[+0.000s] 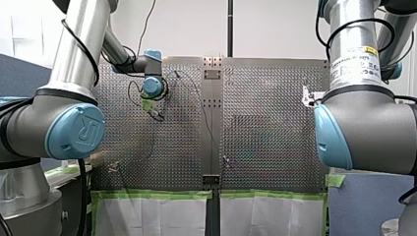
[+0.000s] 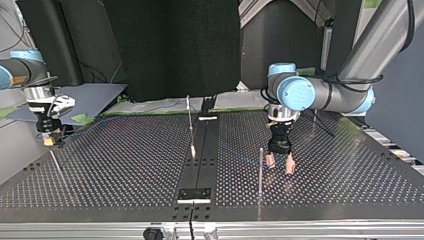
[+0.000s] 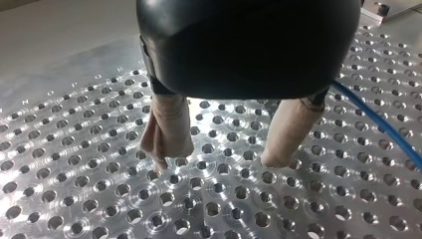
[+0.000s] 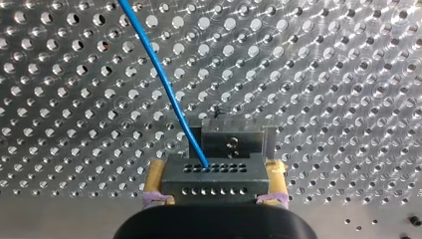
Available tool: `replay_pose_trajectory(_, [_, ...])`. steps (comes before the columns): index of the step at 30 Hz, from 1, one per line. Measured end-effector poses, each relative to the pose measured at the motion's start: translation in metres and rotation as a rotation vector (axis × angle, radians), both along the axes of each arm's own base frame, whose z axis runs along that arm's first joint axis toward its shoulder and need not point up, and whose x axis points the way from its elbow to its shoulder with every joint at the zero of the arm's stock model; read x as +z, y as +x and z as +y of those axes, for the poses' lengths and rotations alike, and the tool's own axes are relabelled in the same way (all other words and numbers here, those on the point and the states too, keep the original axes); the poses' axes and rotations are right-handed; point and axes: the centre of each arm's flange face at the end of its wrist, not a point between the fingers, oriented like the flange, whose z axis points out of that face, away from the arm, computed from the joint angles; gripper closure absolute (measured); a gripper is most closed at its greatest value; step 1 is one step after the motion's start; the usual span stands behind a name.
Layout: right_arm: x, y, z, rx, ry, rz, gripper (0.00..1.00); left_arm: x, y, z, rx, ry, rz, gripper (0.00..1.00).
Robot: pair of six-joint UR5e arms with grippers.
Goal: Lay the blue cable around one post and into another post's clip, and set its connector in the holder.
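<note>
Top view, right of centre: left gripper point(image 2: 280, 164) spread, empty, low over table point(image 2: 125, 165). Farther, left edge: right gripper point(image 2: 49, 141) pinches connector point(image 4: 214, 181), holder point(image 4: 234, 139) just ahead. Blue cable point(image 4: 159, 64) trails from connector: thin, limp, light; judged best gripped near connector.

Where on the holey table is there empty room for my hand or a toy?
Bare patches: the wide stretch between my right gripper and the middle post, and the part at the top view's right, beyond my left gripper. Crowded: right beside my left gripper, where another post stands close and the blue cable runs past.
</note>
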Motion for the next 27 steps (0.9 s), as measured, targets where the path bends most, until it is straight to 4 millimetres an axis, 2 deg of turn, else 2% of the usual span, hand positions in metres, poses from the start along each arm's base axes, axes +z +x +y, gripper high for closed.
replay_pose_trajectory(15, [0.006, 0.014, -0.001, 0.009, -0.008, -0.011, 1.00, 0.000, 0.000, 0.000, 0.001, 0.001, 0.000, 0.00])
replay_pose_trajectory(27, [0.006, 0.015, -0.001, -0.013, 0.008, -0.031, 1.00, 0.000, 0.000, 0.000, 0.000, 0.002, 0.000, 0.00])
